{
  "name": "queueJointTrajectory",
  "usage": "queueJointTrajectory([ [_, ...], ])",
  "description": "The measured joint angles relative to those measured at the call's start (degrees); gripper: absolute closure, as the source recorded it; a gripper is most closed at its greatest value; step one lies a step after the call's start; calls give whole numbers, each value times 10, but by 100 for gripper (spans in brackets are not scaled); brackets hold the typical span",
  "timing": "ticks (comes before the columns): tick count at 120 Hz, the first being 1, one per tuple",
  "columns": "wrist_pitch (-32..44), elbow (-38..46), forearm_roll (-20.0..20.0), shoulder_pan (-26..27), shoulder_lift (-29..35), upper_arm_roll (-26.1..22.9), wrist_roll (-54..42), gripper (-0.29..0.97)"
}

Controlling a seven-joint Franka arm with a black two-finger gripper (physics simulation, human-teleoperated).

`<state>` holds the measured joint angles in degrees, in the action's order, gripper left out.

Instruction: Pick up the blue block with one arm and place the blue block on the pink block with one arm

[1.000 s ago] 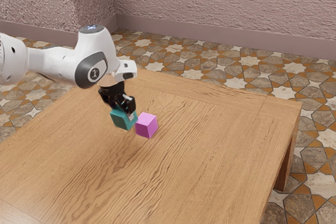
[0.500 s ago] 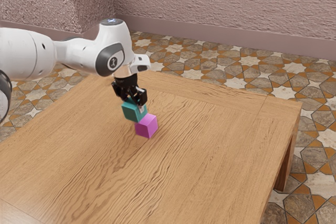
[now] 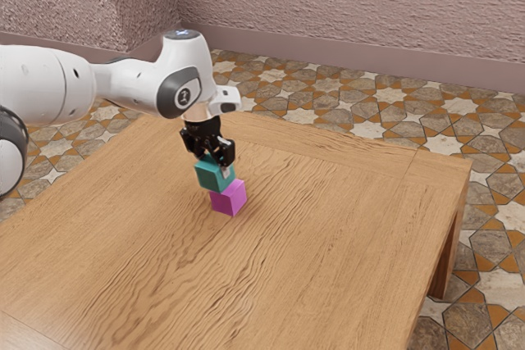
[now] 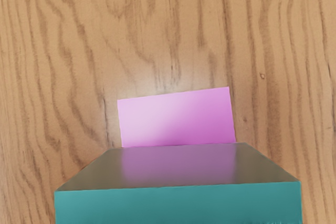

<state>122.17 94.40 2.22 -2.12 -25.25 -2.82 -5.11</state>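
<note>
The hand (image 3: 216,161) was clenched on the blue block (image 3: 212,176), fingers pressing it from two sides. The blue block hung right over the pink block (image 3: 229,200), not yet touching its top, slightly toward the exterior view's left. The pink block stood on the wooden surface (image 3: 328,235).

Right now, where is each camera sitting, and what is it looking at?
Exterior view: sits beside the table, looking down across it; shows the white arm and its black fingers shut on the blue block.
Wrist view: rides on the hand, looking down past the blue block at the pink block.
Shared: both see the blue block, the pink block and the wooden table.
</note>
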Motion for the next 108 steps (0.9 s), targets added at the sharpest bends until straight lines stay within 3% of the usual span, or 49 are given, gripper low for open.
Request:
queueJointTrajectory([
  [37,-14,-48,0,0,-30,-1,-2,39],
  [108,-23,-66,-1,1,-48,-10,-5,38],
])
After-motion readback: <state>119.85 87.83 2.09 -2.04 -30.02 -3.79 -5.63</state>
